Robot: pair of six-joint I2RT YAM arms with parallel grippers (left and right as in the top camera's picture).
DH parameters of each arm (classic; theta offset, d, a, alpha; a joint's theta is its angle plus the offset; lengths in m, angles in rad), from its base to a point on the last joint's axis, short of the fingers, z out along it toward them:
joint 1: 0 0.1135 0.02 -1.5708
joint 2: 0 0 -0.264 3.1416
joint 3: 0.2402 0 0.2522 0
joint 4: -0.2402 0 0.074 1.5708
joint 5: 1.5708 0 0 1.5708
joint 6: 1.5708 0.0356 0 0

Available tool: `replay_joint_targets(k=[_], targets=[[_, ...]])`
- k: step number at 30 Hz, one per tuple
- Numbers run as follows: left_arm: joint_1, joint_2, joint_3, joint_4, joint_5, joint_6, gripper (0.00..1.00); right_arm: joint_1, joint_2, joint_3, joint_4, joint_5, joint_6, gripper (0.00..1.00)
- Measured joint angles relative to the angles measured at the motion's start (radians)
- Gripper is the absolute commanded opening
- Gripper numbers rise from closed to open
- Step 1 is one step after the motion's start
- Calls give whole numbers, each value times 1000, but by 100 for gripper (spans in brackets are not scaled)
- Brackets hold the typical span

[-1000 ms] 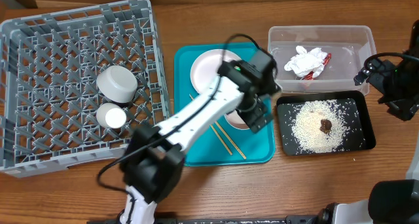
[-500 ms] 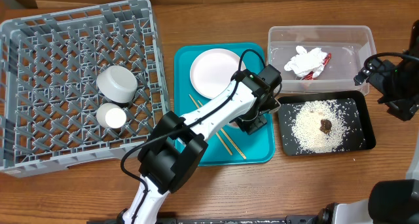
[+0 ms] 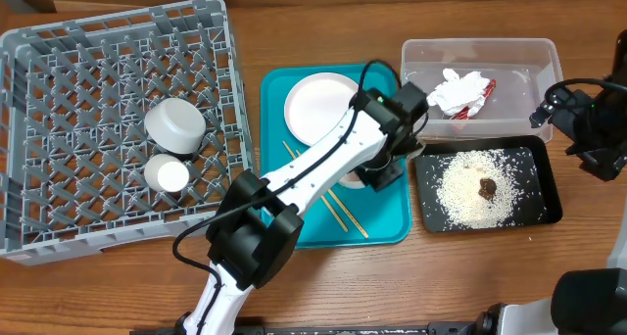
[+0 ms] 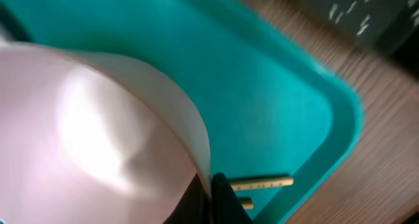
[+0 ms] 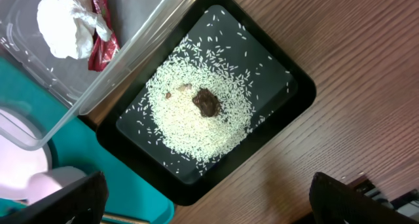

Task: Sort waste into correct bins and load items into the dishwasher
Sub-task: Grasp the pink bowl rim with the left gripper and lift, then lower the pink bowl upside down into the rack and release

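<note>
Gripping the pink dish (image 4: 98, 139) by its rim over the teal tray (image 3: 387, 229), the left pincer (image 4: 211, 198) was closed; the right pincer (image 5: 209, 204) gaped open.

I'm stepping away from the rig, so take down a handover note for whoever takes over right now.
Left claw: shut on the pink dish rim, over the teal tray.
Right claw: open, near the black tray.
Done: bowl and cup in the rack; tissue and wrapper in the clear tub; rice and brown lump in the black tray.
Left: pink dish, plate, chopsticks to the rack.
</note>
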Motion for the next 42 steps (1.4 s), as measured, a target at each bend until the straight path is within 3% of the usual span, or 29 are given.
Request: replay_joint_targets(k=[7,12,17,28,36,42], targets=[[100,-16,203,-77,19,-12,4,0,0,0,0,3,0,100],[318,-26,304,-108,111,-14,4,0,0,0,0,3,0,100],[564,-26,322,-117,293,0,4,0,0,0,1,3,0,100],[940,-26,323,-37,735,40,4,0,0,0,-7,3,0,100],[1079,-9,322,-22,984,43,4,0,0,0,-13,3,0,100],[1097,101,322,-13,1091,43,4,0,0,0,-16,3,0,100]])
